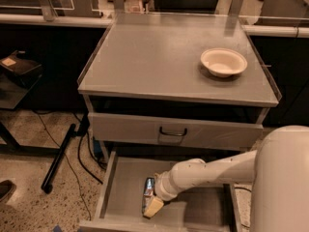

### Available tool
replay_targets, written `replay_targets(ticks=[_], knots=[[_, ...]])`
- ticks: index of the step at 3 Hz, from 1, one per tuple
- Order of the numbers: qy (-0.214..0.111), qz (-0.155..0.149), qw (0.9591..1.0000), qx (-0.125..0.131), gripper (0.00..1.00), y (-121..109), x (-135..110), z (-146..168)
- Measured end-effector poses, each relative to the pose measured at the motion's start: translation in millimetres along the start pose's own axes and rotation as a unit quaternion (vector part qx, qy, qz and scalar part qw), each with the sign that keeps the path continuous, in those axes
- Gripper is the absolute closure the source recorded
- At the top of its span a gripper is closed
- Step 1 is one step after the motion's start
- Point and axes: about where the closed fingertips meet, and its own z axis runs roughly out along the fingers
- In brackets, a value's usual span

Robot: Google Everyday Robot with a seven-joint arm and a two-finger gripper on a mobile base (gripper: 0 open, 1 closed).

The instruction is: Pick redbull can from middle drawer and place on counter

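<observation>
**Presently: claw at the can in the open drawer, lift not yet made**

Camera view. The middle drawer (123, 185) is pulled out toward the near edge of the scene, below a closed drawer front (145, 129) with a dark handle. The white arm (207, 170) reaches in from the right, low over the drawer floor. The claw (150, 204) sits at the near centre of the drawer, against the redbull can (148, 187). The can is inside the drawer, touching the claw on its far-left side. It lies on its side. Whether the claw is clenched on the can or merely set against it cannot be told.

The table (159, 57) above carries one pale bowl (223, 62) on its right side, and the left and centre are bare.

Risks, as judged:
- A slim, smooth can held off-centre may slip or swing once raised.
- The way up passes close to the closed drawer front and the table's near edge. A lift made too far in would knock the can against them.
- Placing toward the right risks striking the bowl.
- A tall, narrow can let go while tilted may topple and roll off the table.
</observation>
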Motion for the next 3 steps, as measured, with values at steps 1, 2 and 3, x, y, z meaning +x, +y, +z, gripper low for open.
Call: replay_targets(ticks=[1,2,3], knots=[[-0.012,0.010,0.9995,0.029,1.00,16.6,-4.3,-29.3],[-0.017,0.020,0.9985,0.049,1.00,29.6,-3.2,-50.7],[-0.013,0.024,0.9975,0.066,1.00,32.8,-7.0,-76.4]])
